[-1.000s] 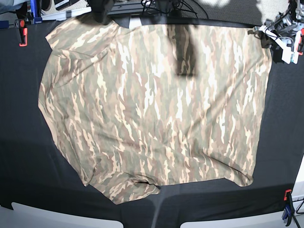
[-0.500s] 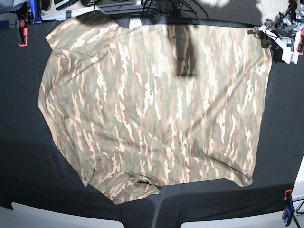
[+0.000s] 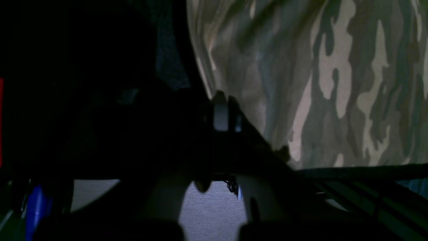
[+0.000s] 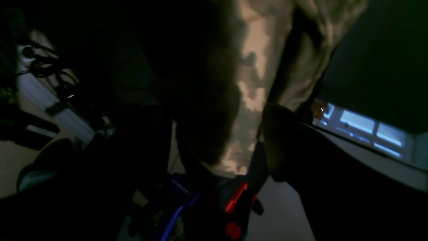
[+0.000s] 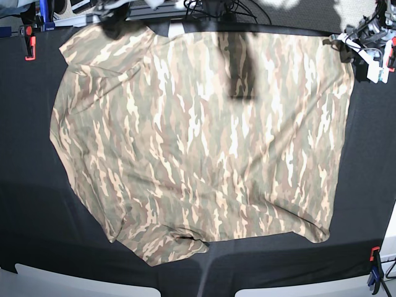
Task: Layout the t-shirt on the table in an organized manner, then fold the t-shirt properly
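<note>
While the t-shirt point(image 5: 204, 136) lies spread over the black worktop point(image 5: 31, 198), your left gripper point(image 3: 220, 113) clenched empty and right gripper point(image 4: 247, 134) released, its bunched near-left sleeve could fold in crooked if ignored.

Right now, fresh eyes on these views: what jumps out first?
The large tan, olive and brown camouflage-print t-shirt dominates, spread nearly flat across the table covered in matte black cloth, with one sleeve bunched at the near edge. A dark rectangular shadow falls on the shirt near its far edge. A red-handled clamp grips the table's far left corner in the base view.
</note>
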Robot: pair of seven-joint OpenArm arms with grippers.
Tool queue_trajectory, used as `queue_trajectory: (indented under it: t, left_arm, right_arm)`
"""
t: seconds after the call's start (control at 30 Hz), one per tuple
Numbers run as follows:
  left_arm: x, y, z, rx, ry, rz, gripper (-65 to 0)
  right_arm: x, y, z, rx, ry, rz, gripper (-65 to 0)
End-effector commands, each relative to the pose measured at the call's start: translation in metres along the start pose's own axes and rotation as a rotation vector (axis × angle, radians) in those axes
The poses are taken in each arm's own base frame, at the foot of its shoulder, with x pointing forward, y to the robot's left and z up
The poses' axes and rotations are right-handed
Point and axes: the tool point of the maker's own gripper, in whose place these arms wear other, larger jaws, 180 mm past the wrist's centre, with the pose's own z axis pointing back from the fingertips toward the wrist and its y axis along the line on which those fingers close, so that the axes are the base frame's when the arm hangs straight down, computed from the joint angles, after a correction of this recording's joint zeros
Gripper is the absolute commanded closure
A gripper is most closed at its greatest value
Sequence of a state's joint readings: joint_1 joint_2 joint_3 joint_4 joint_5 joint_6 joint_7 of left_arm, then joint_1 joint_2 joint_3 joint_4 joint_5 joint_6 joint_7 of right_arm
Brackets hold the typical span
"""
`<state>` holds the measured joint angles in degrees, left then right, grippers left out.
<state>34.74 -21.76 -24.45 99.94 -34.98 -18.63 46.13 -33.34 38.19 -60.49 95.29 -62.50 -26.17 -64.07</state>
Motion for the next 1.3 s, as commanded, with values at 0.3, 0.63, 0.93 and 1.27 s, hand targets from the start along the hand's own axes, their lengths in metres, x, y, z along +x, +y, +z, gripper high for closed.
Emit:
queue_trajectory:
  t: [0.3, 0.63, 0.93, 1.27]
  left_arm:
    - [0.008, 0.001, 0.004, -0.003, -0.026, -0.013, 0.0]
    - [0.008, 0.001, 0.003, -0.003, -0.025, -0.012, 0.0]
    - [0.008, 0.001, 0.004, -0.003, -0.026, -0.013, 0.0]
    - [0.008, 0.001, 0.004, -0.003, -0.025, -0.013, 0.0]
  right_arm:
    - [-0.015, 0.011, -0.002, 0.076, -0.055, 0.136, -40.7]
    - [0.011, -0.039, 0.006, -0.208, -0.183, 0.035, -40.7]
    - [0.034, -0.030, 0.039, -0.233, -0.303, 0.038, -40.7]
    - [0.024, -0.035, 0.034, -0.250, -0.246, -0.005, -40.7]
